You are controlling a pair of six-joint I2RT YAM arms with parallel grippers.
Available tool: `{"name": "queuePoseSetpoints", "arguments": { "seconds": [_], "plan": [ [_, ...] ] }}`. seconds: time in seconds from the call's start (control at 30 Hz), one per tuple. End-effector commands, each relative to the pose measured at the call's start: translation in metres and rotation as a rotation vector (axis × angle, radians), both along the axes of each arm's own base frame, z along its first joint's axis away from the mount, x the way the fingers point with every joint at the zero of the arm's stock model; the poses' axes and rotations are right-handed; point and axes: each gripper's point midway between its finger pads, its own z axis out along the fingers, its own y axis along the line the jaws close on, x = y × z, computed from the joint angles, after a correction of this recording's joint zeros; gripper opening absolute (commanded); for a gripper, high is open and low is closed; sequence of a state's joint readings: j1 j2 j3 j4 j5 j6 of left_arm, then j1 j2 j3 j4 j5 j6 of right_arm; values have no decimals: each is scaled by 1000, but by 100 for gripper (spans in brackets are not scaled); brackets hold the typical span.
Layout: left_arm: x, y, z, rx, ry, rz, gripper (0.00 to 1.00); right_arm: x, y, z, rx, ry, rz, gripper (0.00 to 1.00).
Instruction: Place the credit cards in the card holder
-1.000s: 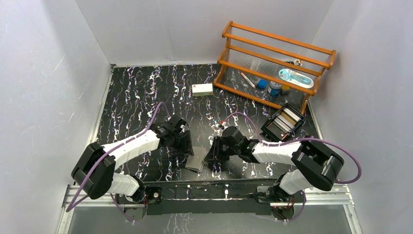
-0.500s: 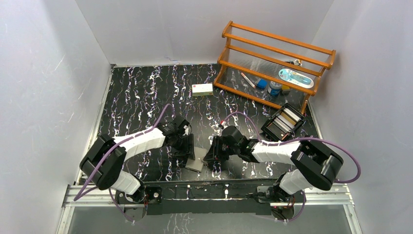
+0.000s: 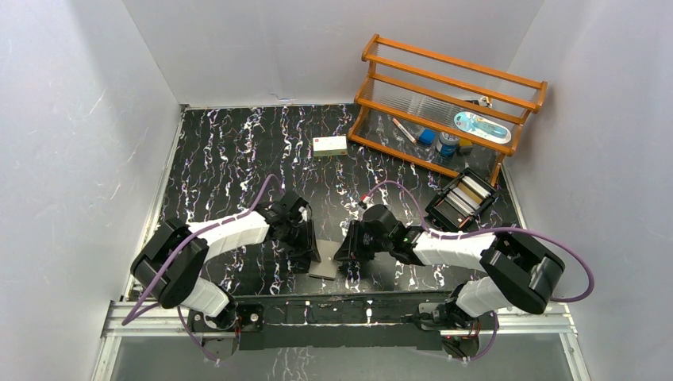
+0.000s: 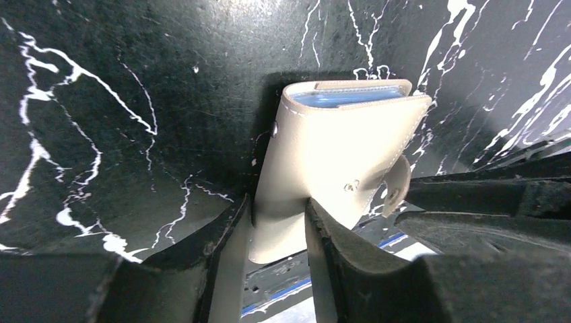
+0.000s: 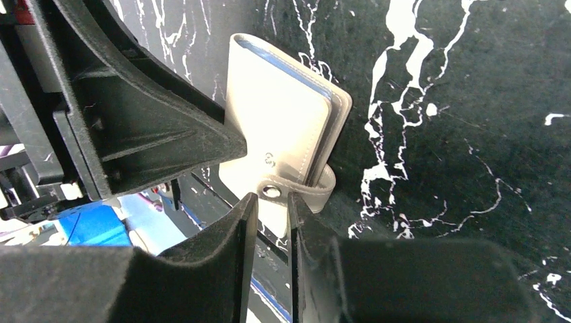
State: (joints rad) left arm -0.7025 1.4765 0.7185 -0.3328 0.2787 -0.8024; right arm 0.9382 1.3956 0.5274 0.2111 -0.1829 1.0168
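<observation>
The black table (image 3: 214, 159) with white veins stands between pale walls (image 3: 79, 119). At its near edge is the folded holder (image 3: 324, 262), and the left gripper (image 4: 279, 235) clamps its side. The right gripper (image 5: 269, 232) has its fingers almost together at the snap tab (image 5: 316, 190), but I cannot tell if they pinch it. What lies in the tray (image 3: 435, 213) is too small to name.

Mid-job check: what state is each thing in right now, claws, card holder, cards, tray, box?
card holder: folded shut, snap tab unfastened.
left claw: shut on the card holder.
right claw: nearly closed at the snap tab, grip unclear.
black tray: open-topped, holding cards.
credit cards: in the black tray.
white box: closed, lying flat.
</observation>
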Motion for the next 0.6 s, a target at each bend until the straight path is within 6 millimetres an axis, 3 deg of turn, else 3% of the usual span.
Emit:
{"name": "queuePoseSetpoints", "arguments": {
  "seconds": [0.0, 0.57],
  "plan": [
    [-11, -2, -8, -32, 44, 63, 31, 7, 6, 10, -11, -33, -4, 30],
    [-12, -8, -18, -40, 68, 89, 29, 14, 4, -4, -117, -59, 13, 24]
  ]
}}
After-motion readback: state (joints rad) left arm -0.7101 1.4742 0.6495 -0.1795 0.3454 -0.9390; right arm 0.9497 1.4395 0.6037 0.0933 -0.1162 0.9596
